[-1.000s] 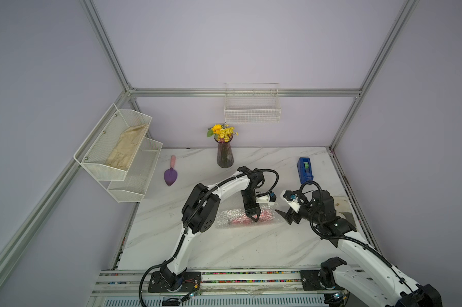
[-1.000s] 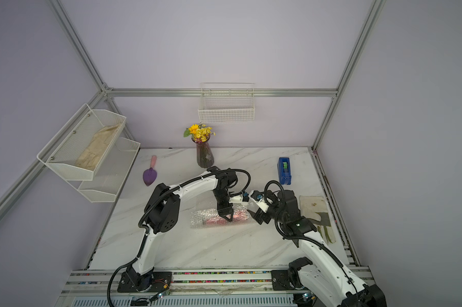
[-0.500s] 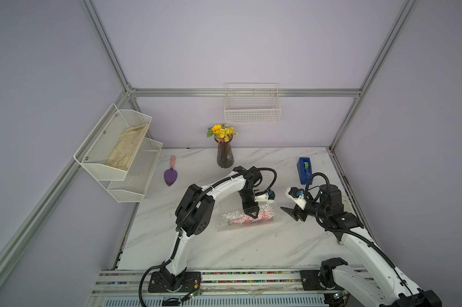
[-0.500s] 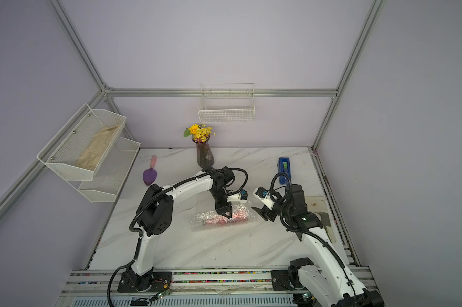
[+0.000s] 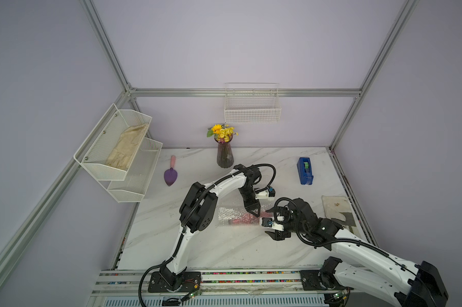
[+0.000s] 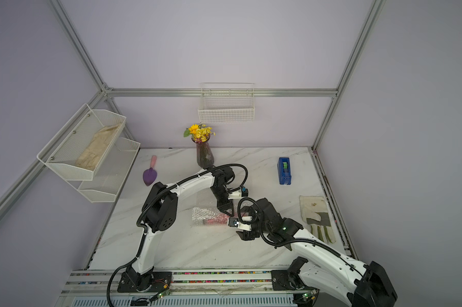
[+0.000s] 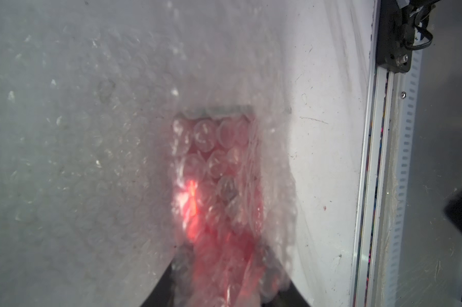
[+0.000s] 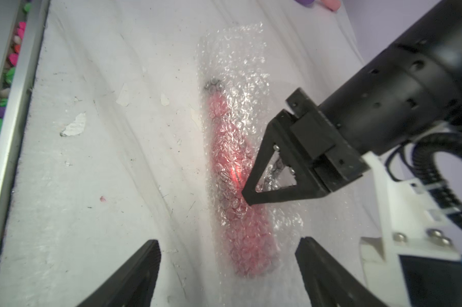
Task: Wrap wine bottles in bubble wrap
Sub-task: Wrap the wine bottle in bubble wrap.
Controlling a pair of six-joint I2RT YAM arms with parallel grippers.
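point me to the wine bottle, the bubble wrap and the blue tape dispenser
wine bottle (image 8: pixel 247 247), right wrist view, pink body seen through the film.
bubble wrap (image 8: pixel 235 45), right wrist view, clear end past the bottle's cap.
blue tape dispenser (image 5: pixel 304 172), in a top view, blue body.

The bottle (image 8: pixel 235 212) shows only as a pink-red blur through the bubble wrap (image 8: pixel 238 53). Its cap (image 8: pixel 214 86) is a dark smudge, and its label cannot be made out. In the left wrist view the left fingers (image 7: pixel 160 289) are cut off by the frame's edge and veiled by the wrap, so whether they press the bottle cannot be told. The right fingers (image 8: pixel 134 276) are also cropped by the frame's edge. In both top views the right arm (image 5: pixel 304 212) covers the bottle's right-hand end, and that arm's elbow runs off the lower right of the frame.
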